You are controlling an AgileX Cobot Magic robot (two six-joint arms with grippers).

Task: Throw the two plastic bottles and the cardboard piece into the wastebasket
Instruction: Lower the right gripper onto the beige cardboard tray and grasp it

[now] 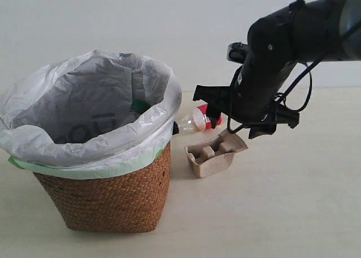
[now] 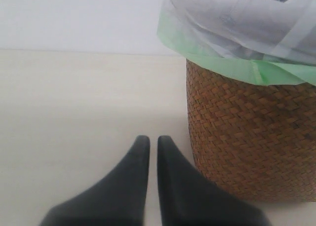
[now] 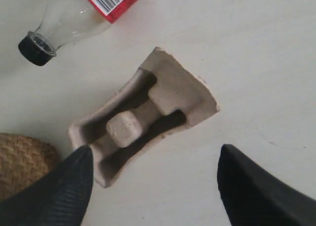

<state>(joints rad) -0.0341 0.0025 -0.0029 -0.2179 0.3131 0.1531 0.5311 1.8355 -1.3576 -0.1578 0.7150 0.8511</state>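
The wicker wastebasket [image 1: 107,199] with its white liner stands at the left. A bit of green [image 1: 140,106] shows inside the liner; I cannot tell what it is. Right of the basket, the slim clear bottle [image 1: 197,120] with red label and black cap [image 3: 35,49] lies on its side. The beige cardboard piece [image 1: 215,154] sits in front of it, hollow side up. My right gripper [image 3: 154,152] hangs open just above the cardboard piece [image 3: 143,120], holding nothing. My left gripper [image 2: 153,139] is shut and empty, beside the basket's woven wall [image 2: 247,137].
The pale table [image 1: 293,213] stretches out to the right and in front of the cardboard piece. A plain white wall stands behind. The right arm [image 1: 282,49] reaches in from the upper right. The liner's pale green edge [image 2: 222,65] overhangs the basket rim.
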